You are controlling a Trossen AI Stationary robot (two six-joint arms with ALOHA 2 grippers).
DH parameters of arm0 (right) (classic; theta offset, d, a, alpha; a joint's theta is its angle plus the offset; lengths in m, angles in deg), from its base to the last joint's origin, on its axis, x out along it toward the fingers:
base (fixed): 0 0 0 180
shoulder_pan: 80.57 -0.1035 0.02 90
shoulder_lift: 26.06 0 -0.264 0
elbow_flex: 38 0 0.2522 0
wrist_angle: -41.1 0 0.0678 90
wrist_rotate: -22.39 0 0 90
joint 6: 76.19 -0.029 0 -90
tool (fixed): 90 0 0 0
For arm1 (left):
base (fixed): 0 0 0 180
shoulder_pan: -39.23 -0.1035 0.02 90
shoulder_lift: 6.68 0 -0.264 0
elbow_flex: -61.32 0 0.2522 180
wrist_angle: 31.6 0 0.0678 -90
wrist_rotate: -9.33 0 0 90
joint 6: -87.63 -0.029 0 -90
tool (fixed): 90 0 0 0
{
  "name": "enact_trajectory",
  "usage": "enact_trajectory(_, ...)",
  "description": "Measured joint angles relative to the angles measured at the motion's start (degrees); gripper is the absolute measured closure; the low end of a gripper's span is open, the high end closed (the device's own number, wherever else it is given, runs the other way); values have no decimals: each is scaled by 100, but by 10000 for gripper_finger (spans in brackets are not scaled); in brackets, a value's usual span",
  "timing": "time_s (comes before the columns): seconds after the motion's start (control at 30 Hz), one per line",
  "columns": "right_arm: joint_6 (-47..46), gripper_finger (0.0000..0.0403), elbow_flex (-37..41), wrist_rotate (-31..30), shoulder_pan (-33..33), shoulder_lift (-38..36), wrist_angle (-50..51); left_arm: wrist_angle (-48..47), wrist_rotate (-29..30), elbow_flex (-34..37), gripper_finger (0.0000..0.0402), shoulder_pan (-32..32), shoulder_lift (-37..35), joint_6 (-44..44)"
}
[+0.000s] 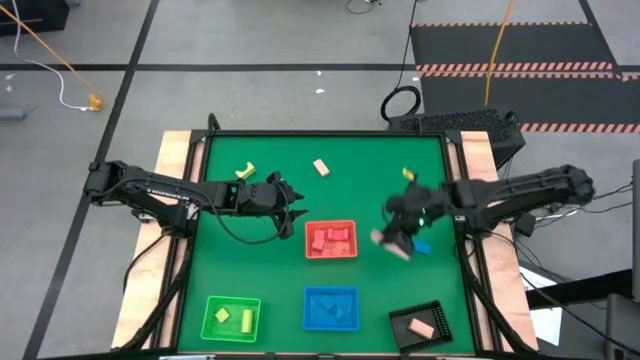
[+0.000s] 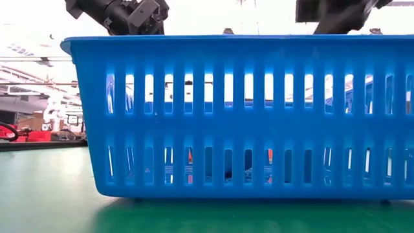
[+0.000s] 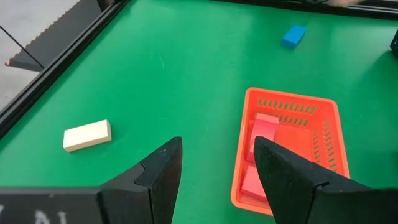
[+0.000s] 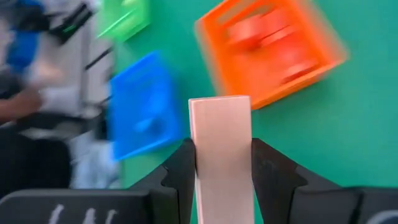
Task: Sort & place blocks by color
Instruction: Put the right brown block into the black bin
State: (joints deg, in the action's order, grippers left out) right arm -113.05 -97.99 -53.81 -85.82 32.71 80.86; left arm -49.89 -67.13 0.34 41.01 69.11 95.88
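Note:
My right gripper [image 1: 392, 243] hangs over the right part of the green table, between the red tray [image 1: 350, 226] and a loose blue block [image 1: 421, 246]. It is shut on a pale pink bar block [image 4: 221, 124]. My left gripper [image 1: 296, 212] stands open just left of the red tray, nothing between its fingers [image 3: 163, 174]. Loose blocks lie flat on the table: a tan one [image 1: 321, 167] [image 3: 87, 135] and two yellow ones [image 1: 245, 172] [image 1: 408, 174]. Red blocks [image 3: 264, 134] lie in the red tray. My right gripper pinches the pale pink bar by its two long sides [image 4: 198, 155], one finger [image 4: 180, 171] on each side. The fingers lie across the bar, and its ends stick out to both sides of the fingers. The bar is lifted clear of the table.
Along the near edge stand a green tray [image 1: 210, 305] with yellow blocks, a blue tray [image 1: 310, 295] with a blue block and a black tray [image 1: 400, 318] with a tan block. The blue tray's slotted wall [image 2: 239, 116] fills the low view. Bare green table lies between the trays.

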Motion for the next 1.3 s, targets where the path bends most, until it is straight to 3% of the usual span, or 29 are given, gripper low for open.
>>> enact_trajectory(0.23,-1447,290,-9,-45,-1673,212,-941,-14,0,0,199,2,0,19)
enact_trajectory(0.53,-3907,289,-9,-157,-2928,674,-1126,-293,0,0,199,2,0,144)
enact_trajectory(1.1,-5340,278,-9,-194,-3877,1663,-1117,-533,0,0,199,4,-2,460)
enact_trajectory(1.3,-5879,248,-9,-324,-3955,1680,-1119,-745,0,0,199,17,-1,593)
